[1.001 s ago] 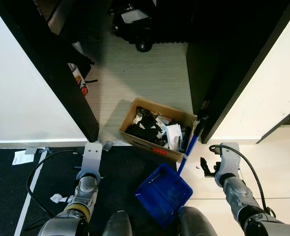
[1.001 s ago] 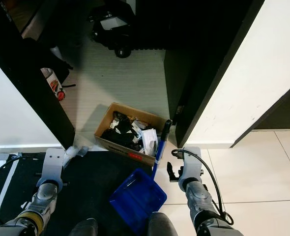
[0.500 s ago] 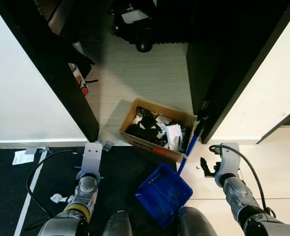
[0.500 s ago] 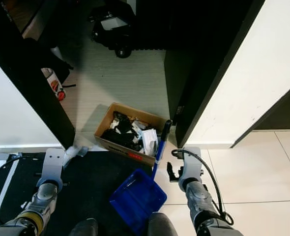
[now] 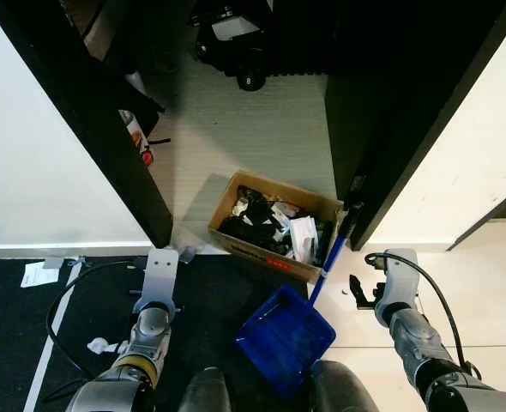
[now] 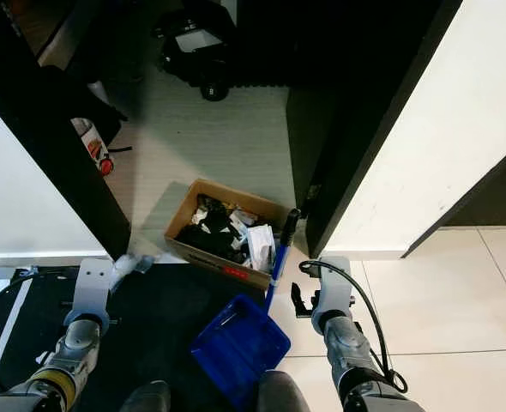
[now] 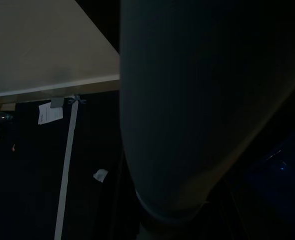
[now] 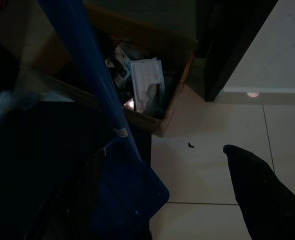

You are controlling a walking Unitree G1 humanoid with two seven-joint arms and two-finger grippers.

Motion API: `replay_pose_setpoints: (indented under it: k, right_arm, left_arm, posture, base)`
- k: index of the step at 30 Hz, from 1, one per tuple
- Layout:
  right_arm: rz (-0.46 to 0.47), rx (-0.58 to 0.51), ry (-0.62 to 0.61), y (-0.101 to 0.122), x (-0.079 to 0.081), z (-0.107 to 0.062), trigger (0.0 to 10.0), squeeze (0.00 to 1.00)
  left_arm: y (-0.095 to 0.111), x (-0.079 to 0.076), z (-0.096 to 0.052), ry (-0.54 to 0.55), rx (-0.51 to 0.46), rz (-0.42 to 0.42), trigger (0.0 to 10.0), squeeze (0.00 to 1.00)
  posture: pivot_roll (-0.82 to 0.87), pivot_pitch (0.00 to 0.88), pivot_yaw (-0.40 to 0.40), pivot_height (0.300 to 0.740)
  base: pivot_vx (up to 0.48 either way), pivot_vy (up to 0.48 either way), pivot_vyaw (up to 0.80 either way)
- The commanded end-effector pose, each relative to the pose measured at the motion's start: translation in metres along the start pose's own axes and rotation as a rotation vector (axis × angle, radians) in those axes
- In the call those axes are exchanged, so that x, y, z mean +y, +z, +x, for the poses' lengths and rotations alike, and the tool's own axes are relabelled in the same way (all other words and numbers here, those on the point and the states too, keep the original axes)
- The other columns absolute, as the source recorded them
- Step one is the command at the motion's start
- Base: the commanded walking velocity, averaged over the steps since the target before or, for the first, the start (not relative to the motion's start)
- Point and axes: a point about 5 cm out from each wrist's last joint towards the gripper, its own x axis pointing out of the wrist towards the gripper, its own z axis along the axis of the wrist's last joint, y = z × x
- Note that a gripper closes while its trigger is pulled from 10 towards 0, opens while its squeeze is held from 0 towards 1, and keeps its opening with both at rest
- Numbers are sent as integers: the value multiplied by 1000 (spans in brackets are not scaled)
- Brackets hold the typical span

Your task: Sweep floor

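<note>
Standing over the blue dustpan (image 5: 286, 335), whose handle is leaning by the rubbish-filled cardboard box (image 5: 270, 225), the robot is hanging both arms idle; the right claw is open, but whether the left is clenched cannot be told. Grasping the handle seems next.

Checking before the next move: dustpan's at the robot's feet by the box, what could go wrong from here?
1. The dustpan stands right at the robot's feet, its handle leaning up by the cardboard box. A step forward could knock it over.
2. The box is full of scraps, so a bump might spill them back onto the floor.
3. Paper bits lie on the dark mat beside the left arm, away from the dustpan, and could be missed.
</note>
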Motion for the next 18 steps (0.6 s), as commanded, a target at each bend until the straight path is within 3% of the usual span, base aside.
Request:
replay_pose_setpoints:
  k: [1, 18]
  right_arm:
    - [9, 23, -4, -5, -2, -2, 10000, 0]
    - [8, 23, -4, -5, -2, -2, 10000, 0]
  left_arm:
    - [0, -2, -1, -10, -14, -7, 10000, 0]
    - [0, -2, -1, -13, -16, -4, 10000, 0]
  posture:
    - [-34, 42, -12, 740]
    - [-34, 40, -11, 740]
  base:
    - [0, 0, 0]
    - [0, 0, 0]
